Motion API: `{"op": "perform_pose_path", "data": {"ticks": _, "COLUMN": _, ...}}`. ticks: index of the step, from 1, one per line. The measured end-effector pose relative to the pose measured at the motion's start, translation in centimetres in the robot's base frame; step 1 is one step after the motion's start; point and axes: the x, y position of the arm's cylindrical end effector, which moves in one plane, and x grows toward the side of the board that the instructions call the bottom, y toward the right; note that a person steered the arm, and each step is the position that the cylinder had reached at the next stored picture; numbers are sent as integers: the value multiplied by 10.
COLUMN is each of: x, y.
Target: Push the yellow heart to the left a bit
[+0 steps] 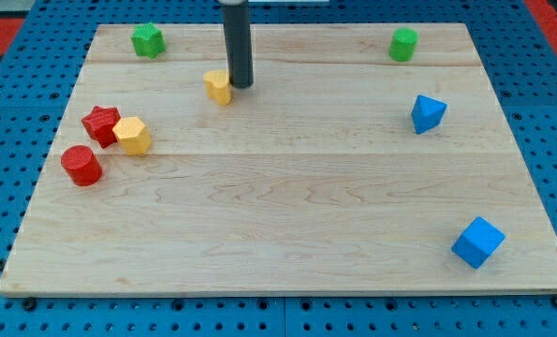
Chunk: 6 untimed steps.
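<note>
The yellow heart lies on the wooden board in the upper left-middle part of the view. My tip stands right against the heart's right side, touching or nearly touching it. The dark rod rises straight up from there to the view's top.
A green block sits at the top left, a green cylinder at the top right. A red star, a yellow hexagon and a red cylinder cluster at the left. A blue triangular block and a blue cube are at the right.
</note>
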Motion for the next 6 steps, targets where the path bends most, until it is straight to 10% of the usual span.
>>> {"op": "perform_pose_path", "data": {"ticks": 1, "x": 57, "y": -44}}
{"op": "perform_pose_path", "data": {"ticks": 3, "x": -1, "y": 97}}
{"op": "perform_pose_path", "data": {"ticks": 5, "x": 30, "y": -50}}
{"op": "perform_pose_path", "data": {"ticks": 6, "x": 30, "y": -22}}
